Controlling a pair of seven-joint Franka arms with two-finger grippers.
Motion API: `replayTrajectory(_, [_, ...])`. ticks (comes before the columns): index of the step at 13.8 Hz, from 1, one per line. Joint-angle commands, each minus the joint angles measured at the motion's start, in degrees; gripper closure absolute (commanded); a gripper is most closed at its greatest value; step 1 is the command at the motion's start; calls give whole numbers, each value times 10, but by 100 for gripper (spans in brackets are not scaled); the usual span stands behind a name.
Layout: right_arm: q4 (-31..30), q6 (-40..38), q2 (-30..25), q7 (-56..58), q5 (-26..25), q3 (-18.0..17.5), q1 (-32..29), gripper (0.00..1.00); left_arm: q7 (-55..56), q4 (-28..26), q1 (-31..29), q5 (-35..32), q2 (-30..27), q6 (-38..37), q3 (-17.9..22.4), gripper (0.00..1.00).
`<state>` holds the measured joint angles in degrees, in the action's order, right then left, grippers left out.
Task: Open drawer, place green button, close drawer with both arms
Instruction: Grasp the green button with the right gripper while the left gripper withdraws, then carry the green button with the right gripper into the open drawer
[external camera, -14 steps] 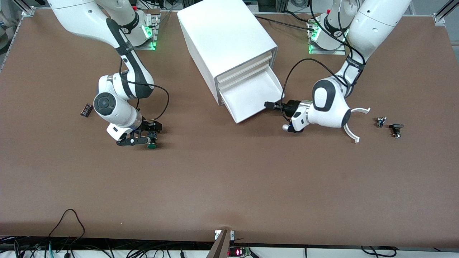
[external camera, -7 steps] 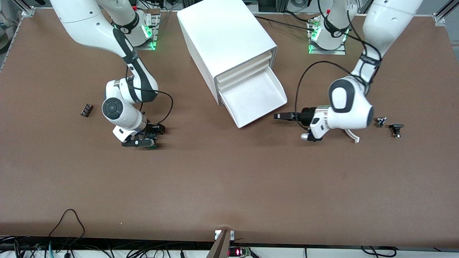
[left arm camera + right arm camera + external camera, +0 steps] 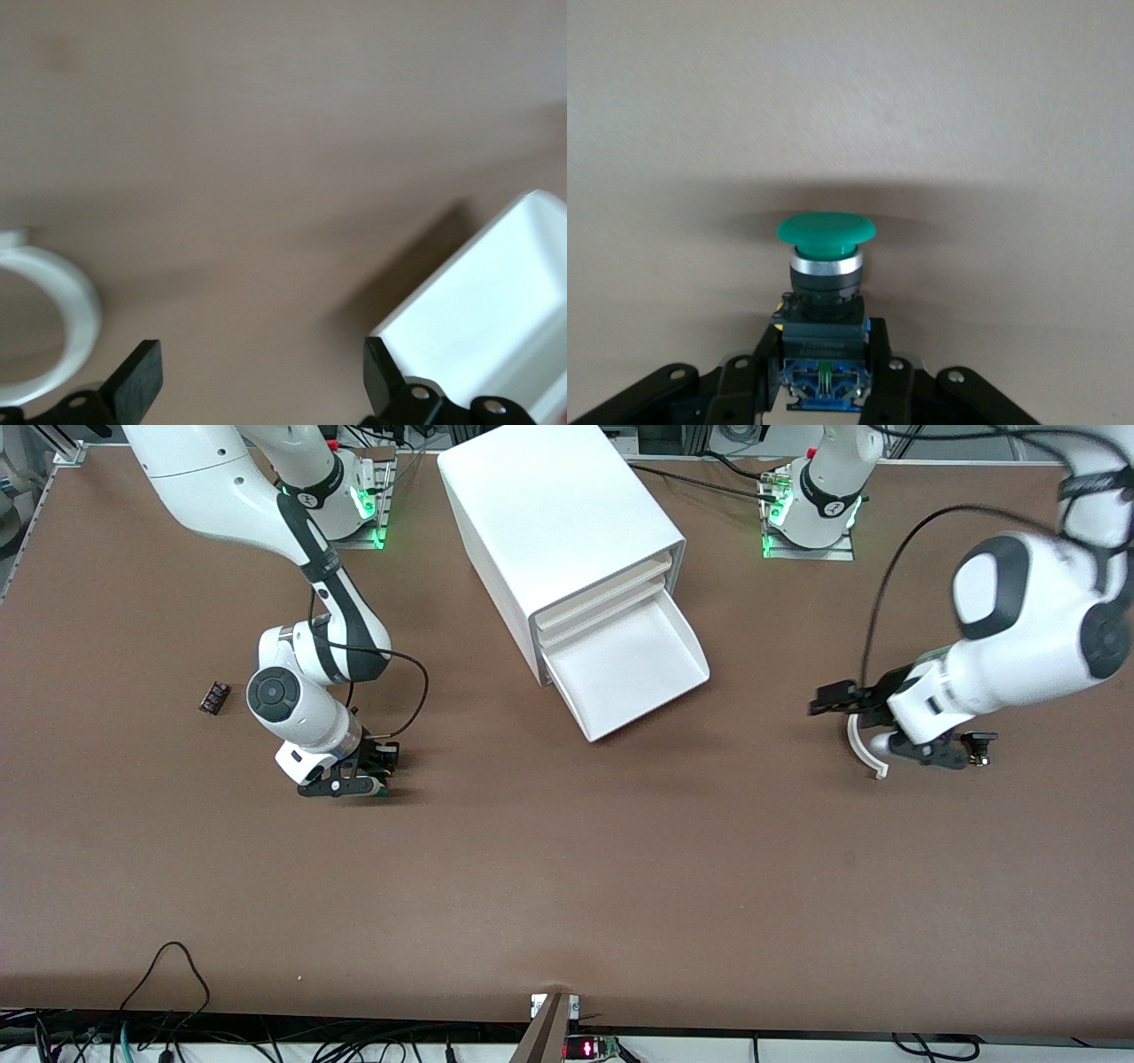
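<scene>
Starting at the nine o'clock edge of the table (image 3: 567, 886): a small dark chip (image 3: 213, 696) lies alone. Next along, the right gripper (image 3: 359, 775) is down at table level, its fingers (image 3: 881, 372) clamped on the button (image 3: 824, 292) — the blue-and-black body sits squeezed between the pads, the round green cap with its silver collar pokes straight out past the fingertips. That puts the button at about eight o'clock from the cabinet (image 3: 558, 540). In the middle, the drawer (image 3: 629, 669) stands pulled out, lowest of the visible trays, white and bare inside. On toward three o'clock, the left gripper (image 3: 828, 700) hangs over bare table with its fingers (image 3: 137, 381) spread wide, holding nothing, a white curved piece (image 3: 864, 748) just beneath.
</scene>
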<state>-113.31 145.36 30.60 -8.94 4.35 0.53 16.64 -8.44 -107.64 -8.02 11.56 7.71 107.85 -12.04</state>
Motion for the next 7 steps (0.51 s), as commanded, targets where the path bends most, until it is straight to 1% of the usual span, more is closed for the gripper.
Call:
replayTrajectory(1, [26,-2,-11,18,0,-4,-1,75,23,54,2,-112,-43,-86,0,0])
replayTrajectory(2, [32,-2,-20,48,-1,-4,-1,75,23,74,2,-146,-48,-107,0,0])
replayTrajectory(3, [41,-2,-31,94,-1,-11,-1,75,20,90,4,-184,-51,-113,-1,0])
replayTrajectory(4, [58,-3,-40,149,-1,-18,-1,75,13,98,5,-206,-50,-113,0,0])
replayTrajectory(5, [82,-8,-41,204,-1,-35,0,75,13,99,4,-204,-50,-109,10,0])
replayTrajectory(6, [103,-17,-41,231,0,-52,3,75,13,98,4,-202,-49,-109,18,0])
replayTrajectory(7, [130,-33,-39,236,0,-59,13,75,12,96,4,-202,-49,-112,20,0])
